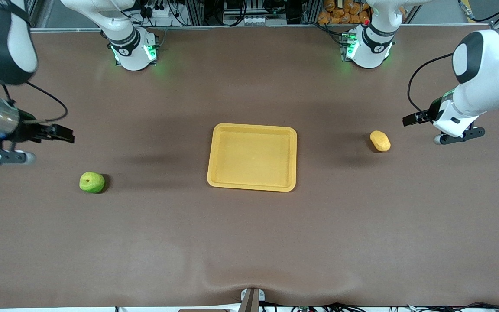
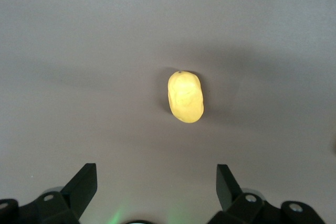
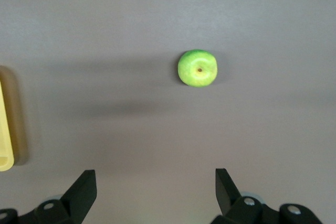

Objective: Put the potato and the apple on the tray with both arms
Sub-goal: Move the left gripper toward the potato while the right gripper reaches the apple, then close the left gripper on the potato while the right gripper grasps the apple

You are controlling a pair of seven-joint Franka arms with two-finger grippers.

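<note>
Nearest lies the apple [image 1: 92, 182], then the tray [image 1: 251, 128] and potato [image 1: 380, 141], while left gripper [image 2: 156, 182] and right gripper [image 3: 155, 183] hang wide open, holding nothing.

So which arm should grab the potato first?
Left. The potato lies at the left arm's end of the table, and the left gripper hangs open above it. The right gripper is open above the apple.

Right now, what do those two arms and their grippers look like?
Both arms are glossy white with black joint bands and round grey caps. Green lights glow at their bases, and black cables loop along them. The left gripper and right gripper each have two black, angular fingers.
</note>
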